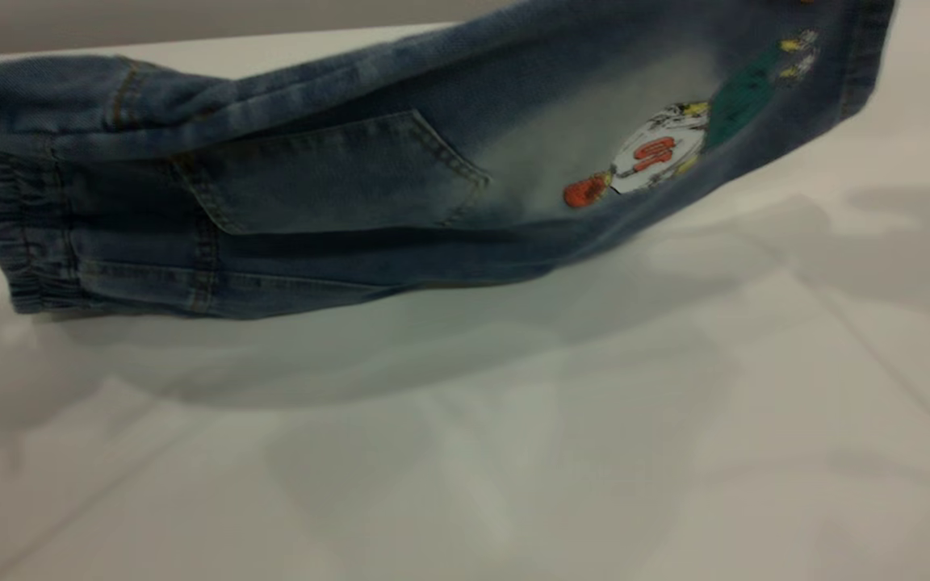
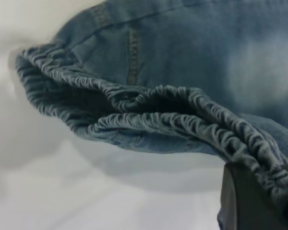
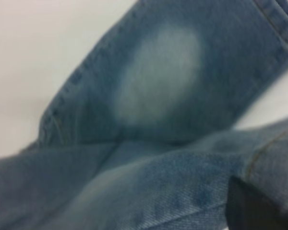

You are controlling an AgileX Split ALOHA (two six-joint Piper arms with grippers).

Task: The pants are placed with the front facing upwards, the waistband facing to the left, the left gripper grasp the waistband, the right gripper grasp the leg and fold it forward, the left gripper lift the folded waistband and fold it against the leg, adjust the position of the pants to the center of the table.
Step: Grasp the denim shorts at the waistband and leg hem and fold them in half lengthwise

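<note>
Pants [image 1: 400,186] in blue denim hang stretched above the table [image 1: 513,452], back side toward the exterior camera, sagging in the middle, with the waistband [image 1: 29,242] at nine o'clock and the leg [image 1: 756,105] rising toward two o'clock. The white-grey table spreads wide beneath, carrying the garment's soft shadow; a grey wall band runs along twelve o'clock. A back pocket [image 1: 336,173] sits near the centre, and a cartoon print [image 1: 667,149] marks the leg. In the left wrist view the left gripper [image 2: 252,201] shows only as a dark wedge pinching the gathered waistband. In the right wrist view the right gripper [image 3: 259,206] is a blurred dark shape against the denim; whether its jaws are closed cannot be told. Both arms are cut off from the exterior view.
</note>
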